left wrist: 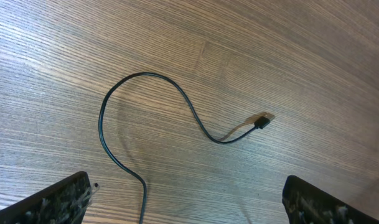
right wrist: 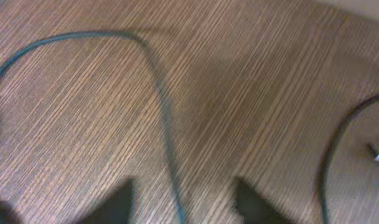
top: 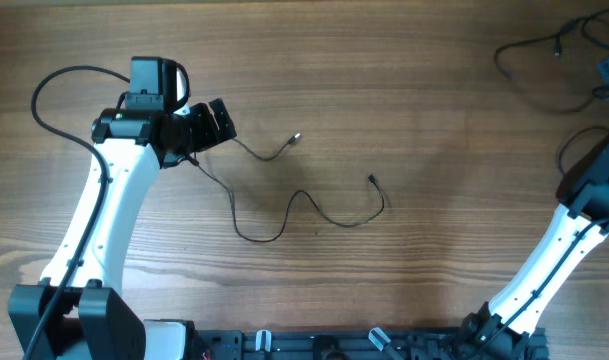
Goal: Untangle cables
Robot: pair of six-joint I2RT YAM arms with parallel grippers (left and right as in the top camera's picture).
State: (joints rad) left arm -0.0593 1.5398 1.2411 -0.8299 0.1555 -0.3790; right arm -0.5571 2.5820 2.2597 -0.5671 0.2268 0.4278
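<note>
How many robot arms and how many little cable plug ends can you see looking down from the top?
Robot arms: 2
Cable plug ends: 3 that I can make out
Total: 5

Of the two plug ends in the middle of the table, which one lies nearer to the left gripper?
The silvery plug end, just right of the left gripper; the black plug end lies farther right.
</note>
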